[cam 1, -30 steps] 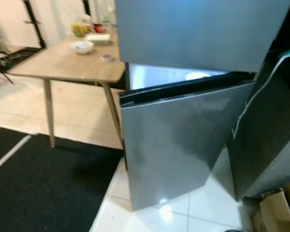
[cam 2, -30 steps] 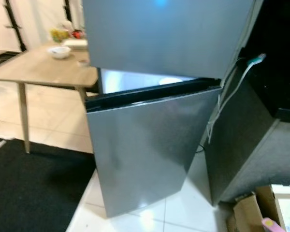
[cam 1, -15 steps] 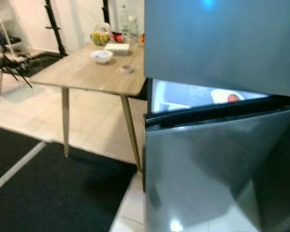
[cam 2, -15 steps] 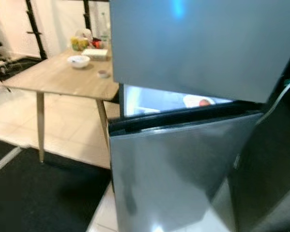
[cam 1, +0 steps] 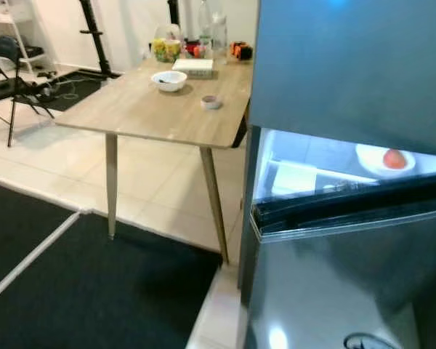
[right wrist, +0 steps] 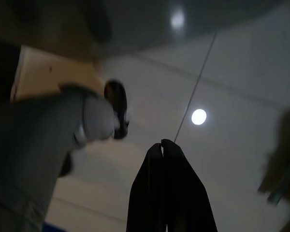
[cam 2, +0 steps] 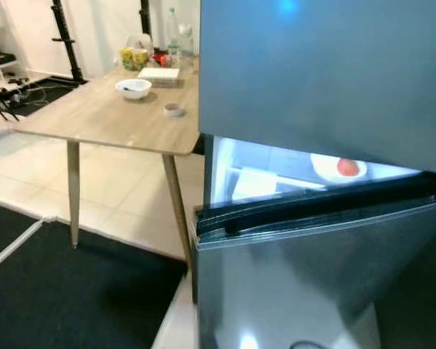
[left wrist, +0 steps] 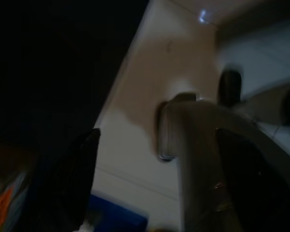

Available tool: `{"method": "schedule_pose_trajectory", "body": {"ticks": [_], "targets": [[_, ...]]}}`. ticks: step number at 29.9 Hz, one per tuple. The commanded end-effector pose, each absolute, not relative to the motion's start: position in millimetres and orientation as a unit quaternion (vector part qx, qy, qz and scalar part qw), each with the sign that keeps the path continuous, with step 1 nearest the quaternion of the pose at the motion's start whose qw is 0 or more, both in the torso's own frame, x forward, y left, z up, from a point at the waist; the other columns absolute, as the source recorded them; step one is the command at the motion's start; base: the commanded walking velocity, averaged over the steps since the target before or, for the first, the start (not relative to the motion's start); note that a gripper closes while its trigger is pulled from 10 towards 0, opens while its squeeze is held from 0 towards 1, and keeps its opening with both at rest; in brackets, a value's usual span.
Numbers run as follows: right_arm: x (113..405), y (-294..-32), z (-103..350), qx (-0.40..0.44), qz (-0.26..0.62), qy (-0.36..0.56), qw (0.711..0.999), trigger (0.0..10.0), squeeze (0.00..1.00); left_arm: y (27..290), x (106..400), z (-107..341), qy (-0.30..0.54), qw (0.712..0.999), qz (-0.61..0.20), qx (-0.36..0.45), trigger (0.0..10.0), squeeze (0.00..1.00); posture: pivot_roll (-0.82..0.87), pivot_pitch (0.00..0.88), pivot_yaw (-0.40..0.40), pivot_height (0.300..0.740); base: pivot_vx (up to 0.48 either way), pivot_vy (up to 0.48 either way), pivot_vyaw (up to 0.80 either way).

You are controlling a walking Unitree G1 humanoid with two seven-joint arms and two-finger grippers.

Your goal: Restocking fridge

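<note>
— Reading any brand or label; is that possible?

— No lettering is legible; the yellow packets [cam 1: 166, 49] and bottles [cam 1: 211, 27] at the far end of the wooden table [cam 1: 142, 113] are too small and soft to read.

— And the fridge?

— The grey fridge [cam 2: 312, 73] stands just beside the table; its lower door [cam 2: 305, 283] is ajar, the lit interior showing a white dish with a red fruit [cam 2: 347, 167] on a shelf.

— How do the arms hang?

— Both point down over pale floor tiles [right wrist: 232, 72]; the left gripper [left wrist: 154, 179] has its fingers spread wide, grasping nothing; the right gripper [right wrist: 162, 145] has its fingertips pressed together, empty.
</note>
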State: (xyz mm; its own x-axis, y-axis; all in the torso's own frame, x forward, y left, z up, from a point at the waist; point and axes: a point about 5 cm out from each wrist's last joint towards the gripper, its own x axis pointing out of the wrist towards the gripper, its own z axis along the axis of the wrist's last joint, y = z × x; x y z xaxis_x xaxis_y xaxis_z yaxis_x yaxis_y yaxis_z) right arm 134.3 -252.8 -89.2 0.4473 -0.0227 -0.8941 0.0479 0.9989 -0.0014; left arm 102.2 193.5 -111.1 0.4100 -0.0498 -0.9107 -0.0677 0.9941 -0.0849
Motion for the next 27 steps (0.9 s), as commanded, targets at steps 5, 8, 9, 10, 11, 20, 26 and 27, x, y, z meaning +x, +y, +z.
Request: {"method": "schedule_pose_trajectory", "body": {"ticks": [5,8,9,10,11,20,26,27], "targets": [[172.3,-237.7,-73.1,0.12,0.024,0.424,0.897,10.0,0.0,188.6,78.2,-117.8,0.583,0.81,0.0,-0.059,10.0,0.0,-0.09,0.0,-0.018,0.74,0.051,0.0,0.0],[185.6,-233.3,-65.7,0.151,0.046,0.39,0.907,10.0,0.0,188.5,78.2,-117.8,0.583,0.81,0.0,-0.059,10.0,0.0,-0.09,0.0,-0.016,0.74,0.0,0.0,0.0],[191.3,-231.7,-62.4,0.16,0.055,0.378,0.91,10.0,0.0,188.5,78.2,-117.8,0.583,0.81,0.0,-0.059,10.0,0.0,-0.09,0.0,-0.016,0.74,0.0,0.0,0.0],[198.1,-229.1,-58.4,0.163,0.07,0.365,0.914,10.0,0.0,188.3,78.1,-117.8,0.583,0.81,-0.001,-0.06,10.0,0.0,-0.09,0.0,-0.016,0.74,0.0,0.0,0.0],[198.1,-229.1,-58.4,0.163,0.07,0.365,0.914,10.0,0.0,188.3,78.1,-117.8,0.583,0.81,-0.001,-0.06,10.0,0.0,-0.09,0.0,-0.016,0.74,0.0,0.0,0.0],[293.0,-202.5,12.1,0.131,0.142,0.193,0.962,10.0,0.0,186.7,76.1,-118.3,0.584,0.809,-0.005,-0.063,10.0,0.0,-0.08,0.0,-0.02,0.74,0.0,0.0,0.0],[329.1,-199.1,52.5,0.089,0.125,0.119,0.981,10.0,0.0,186.2,75.1,-118.5,0.584,0.809,-0.002,-0.067,10.0,0.0,-0.07,0.0,-0.027,0.74,0.0,0.0,0.0],[336.8,-198.0,63.0,0.079,0.125,0.101,0.984,10.0,0.0,185.8,74.6,-118.6,0.584,0.809,-0.001,-0.069,10.0,0.0,-0.07,0.0,-0.031,0.74,0.0,0.0,0.0]]}}
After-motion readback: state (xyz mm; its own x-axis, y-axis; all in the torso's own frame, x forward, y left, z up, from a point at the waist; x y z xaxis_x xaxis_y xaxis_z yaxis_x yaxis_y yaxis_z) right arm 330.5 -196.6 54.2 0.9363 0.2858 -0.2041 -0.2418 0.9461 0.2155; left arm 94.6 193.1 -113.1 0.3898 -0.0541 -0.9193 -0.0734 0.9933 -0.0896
